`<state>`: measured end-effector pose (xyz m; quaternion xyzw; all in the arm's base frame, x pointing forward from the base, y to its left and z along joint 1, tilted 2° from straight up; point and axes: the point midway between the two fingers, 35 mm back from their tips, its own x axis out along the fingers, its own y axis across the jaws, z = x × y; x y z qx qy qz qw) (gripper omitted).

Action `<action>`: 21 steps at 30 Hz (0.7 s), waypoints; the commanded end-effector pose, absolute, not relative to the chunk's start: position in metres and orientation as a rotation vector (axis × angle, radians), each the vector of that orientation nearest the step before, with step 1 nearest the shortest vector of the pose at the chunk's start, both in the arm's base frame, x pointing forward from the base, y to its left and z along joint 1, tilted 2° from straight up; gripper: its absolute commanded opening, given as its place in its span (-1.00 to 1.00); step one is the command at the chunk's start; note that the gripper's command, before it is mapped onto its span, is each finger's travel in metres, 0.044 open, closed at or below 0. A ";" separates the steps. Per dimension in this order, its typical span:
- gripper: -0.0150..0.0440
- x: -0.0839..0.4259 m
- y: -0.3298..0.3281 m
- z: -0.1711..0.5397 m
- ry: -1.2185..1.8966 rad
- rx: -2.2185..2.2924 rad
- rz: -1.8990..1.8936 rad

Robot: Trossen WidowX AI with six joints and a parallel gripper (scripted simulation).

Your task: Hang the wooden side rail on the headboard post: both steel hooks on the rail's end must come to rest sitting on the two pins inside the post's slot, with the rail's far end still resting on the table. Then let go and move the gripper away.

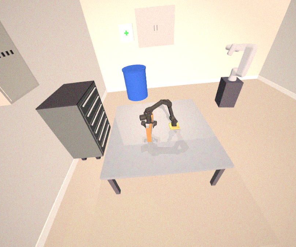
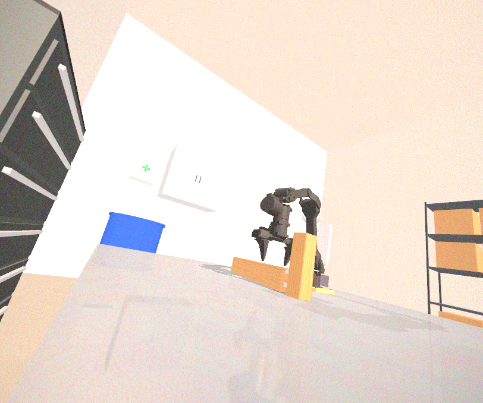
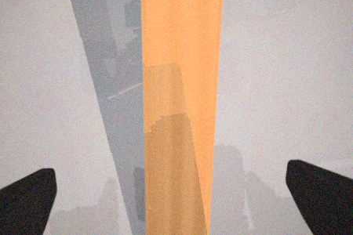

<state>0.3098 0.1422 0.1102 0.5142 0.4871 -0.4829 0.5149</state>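
The wooden side rail point(image 1: 151, 117) point(image 2: 258, 271) point(image 3: 182, 29) stands on its narrow edge on the table, its near end close to the post. The orange headboard post point(image 1: 148, 134) point(image 2: 299, 266) stands upright. Small pale steel bits point(image 2: 285, 284) show between rail end and post in the exterior view; whether the hooks touch the pins cannot be told, and the slot is hidden. My gripper point(image 1: 149, 125) point(image 2: 274, 263) point(image 3: 171, 178) is open and empty, pointing down above the rail near its post end. In the wrist view the rail runs between the widely spread fingers.
The grey table point(image 1: 169, 159) point(image 2: 168, 346) carries the arm's yellow base plate point(image 1: 171, 128) to the right of the rail. A drawer cabinet point(image 1: 63, 125) stands left of the table, and a blue barrel point(image 1: 136, 83) point(image 2: 131, 233) stands behind it.
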 end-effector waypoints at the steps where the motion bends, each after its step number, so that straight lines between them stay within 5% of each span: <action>1: 1.00 0.310 0.141 0.100 1.169 1.226 -1.174; 21: 1.00 0.311 0.141 0.068 1.169 1.226 -1.174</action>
